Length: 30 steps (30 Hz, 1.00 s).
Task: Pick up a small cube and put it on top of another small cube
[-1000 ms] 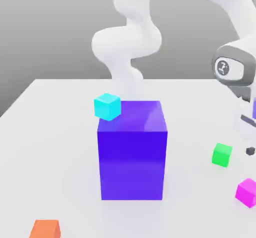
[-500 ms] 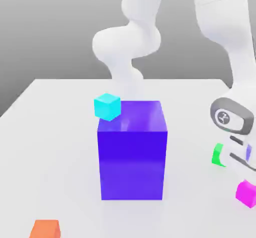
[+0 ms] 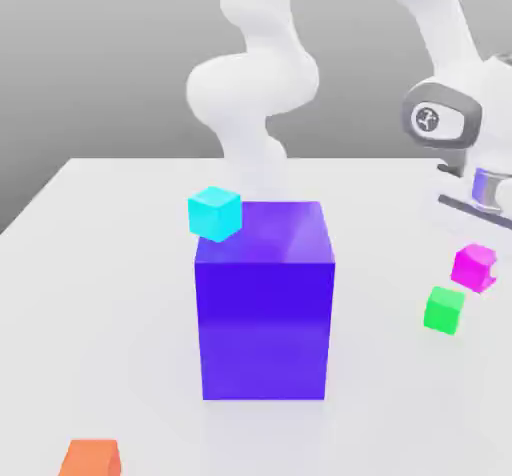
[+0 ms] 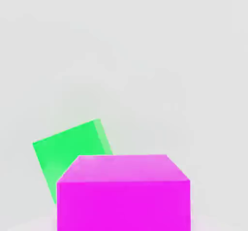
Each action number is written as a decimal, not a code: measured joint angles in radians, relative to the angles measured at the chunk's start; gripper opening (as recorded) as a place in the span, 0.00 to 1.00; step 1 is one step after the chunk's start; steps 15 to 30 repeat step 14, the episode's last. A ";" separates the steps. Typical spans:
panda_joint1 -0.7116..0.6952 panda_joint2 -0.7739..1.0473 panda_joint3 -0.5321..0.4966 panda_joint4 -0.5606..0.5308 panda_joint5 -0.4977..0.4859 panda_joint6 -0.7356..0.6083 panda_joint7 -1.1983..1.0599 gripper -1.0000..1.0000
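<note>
Exterior view: the gripper (image 3: 478,264), jaws closed, holds the small magenta cube (image 3: 473,265) (lifted off the table (image 3: 100,264)) above the small green cube (image 3: 444,310).

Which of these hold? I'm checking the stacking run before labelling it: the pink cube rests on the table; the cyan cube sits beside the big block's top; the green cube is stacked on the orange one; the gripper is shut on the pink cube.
1. The pink cube rests on the table. False: it hangs above the table, held under the gripper.
2. The cyan cube shows at the purple block's upper corner, on the exterior view's left. True.
3. The green cube is stacked on the orange cube. False: they lie far apart on the table.
4. The gripper is shut on the pink cube. True.
</note>
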 joint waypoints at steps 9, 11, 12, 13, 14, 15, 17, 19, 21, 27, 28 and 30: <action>0.015 0.199 -0.038 -0.011 -0.132 0.206 0.101 1.00; 0.015 0.199 -0.038 -0.011 -0.132 0.206 0.101 1.00; 0.015 0.199 -0.038 -0.011 -0.132 0.206 0.101 1.00; 0.017 0.211 -0.042 -0.010 -0.142 0.218 0.108 1.00; 0.016 0.199 -0.038 -0.011 -0.131 0.207 0.101 1.00; 0.016 0.199 -0.038 -0.011 -0.131 0.207 0.101 1.00; 0.016 0.199 -0.038 -0.011 -0.131 0.207 0.101 1.00; 0.016 0.199 -0.038 -0.011 -0.131 0.207 0.101 1.00; 0.016 0.199 -0.038 -0.011 -0.131 0.207 0.101 1.00; 0.016 0.199 -0.038 -0.011 -0.131 0.207 0.101 1.00; 0.016 0.199 -0.038 -0.011 -0.131 0.207 0.101 1.00; 0.016 0.199 -0.038 -0.011 -0.131 0.207 0.101 1.00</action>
